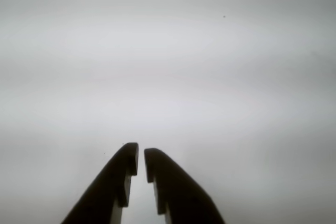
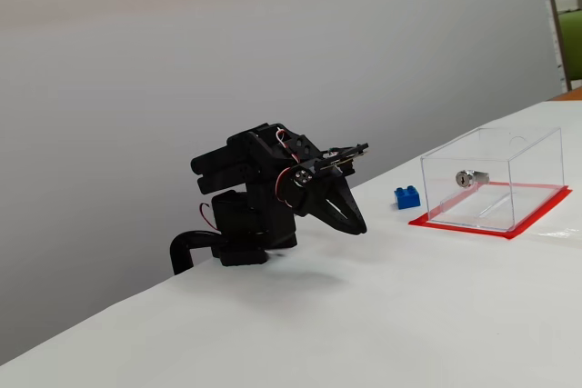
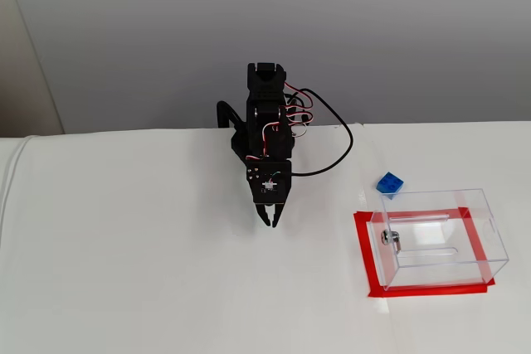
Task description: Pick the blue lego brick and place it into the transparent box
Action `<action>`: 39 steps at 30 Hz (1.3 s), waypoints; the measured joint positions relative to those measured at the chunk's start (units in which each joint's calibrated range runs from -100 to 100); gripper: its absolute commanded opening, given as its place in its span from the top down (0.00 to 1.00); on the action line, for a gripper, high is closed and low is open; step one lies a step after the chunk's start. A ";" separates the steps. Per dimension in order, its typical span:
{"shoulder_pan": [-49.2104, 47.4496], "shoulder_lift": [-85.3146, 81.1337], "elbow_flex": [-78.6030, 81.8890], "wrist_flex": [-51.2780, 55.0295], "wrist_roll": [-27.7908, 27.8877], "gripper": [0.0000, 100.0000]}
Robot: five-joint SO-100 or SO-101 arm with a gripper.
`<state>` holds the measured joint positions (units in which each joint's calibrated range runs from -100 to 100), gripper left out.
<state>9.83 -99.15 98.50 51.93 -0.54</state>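
The blue lego brick [image 2: 407, 196] [image 3: 390, 183] sits on the white table just behind the transparent box [image 2: 496, 178] [image 3: 436, 240], close to it. The box stands on a red base and has a small silver lock part [image 3: 391, 239] on one wall. My gripper [image 2: 357, 224] [image 3: 270, 221] [image 1: 140, 163] is folded low near the arm's base, well to the left of the brick in both fixed views. Its jaws are nearly closed with only a thin gap and hold nothing. The wrist view shows only blank white table beyond the fingertips.
The white table [image 3: 124, 271] ends at a grey wall behind the arm. A black cable [image 3: 338, 151] loops from the arm toward the brick side. The arm's black base [image 2: 241, 233] sits at the table's back edge.
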 measured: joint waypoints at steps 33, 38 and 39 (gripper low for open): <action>-22.86 0.59 -6.27 3.26 0.00 0.99; -18.80 8.71 -16.15 6.17 0.00 0.99; -18.27 11.67 -18.36 6.17 0.00 0.99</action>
<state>-8.44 -87.48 80.14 58.10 -0.54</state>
